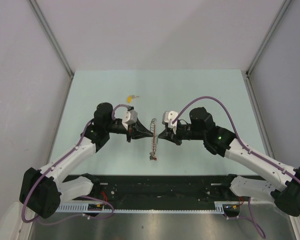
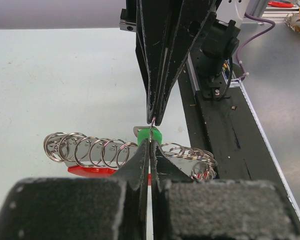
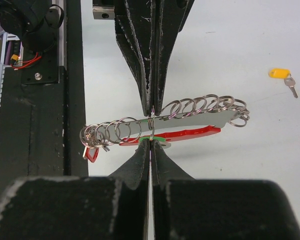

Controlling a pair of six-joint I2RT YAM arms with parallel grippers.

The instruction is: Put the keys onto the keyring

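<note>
- Left gripper [image 1: 149, 134] just left of centre in the overhead view, pointing right. Jaws clenched to a hairline slit, tips against the keyring. Cannot tell whether actually pinching it.
- Right gripper [image 1: 160, 135] just right of centre, pointing left, tip to tip with the left one. Jaws clenched too, with a thin wire loop at the very tips.
- Keyring [image 1: 153, 140] at centre of the overhead view, running top to bottom right under the two meeting tips.
- In the right wrist view, a row of overlapping silver rings [image 3: 200, 106] across mid-frame, a red band [image 3: 195, 133] just below it, and a small red tag [image 3: 91, 155] at the left end.
- Yellow key [image 1: 131, 97] alone on the counter [image 1: 200, 90], up and left of the grippers, well apart from the keyring.
</note>
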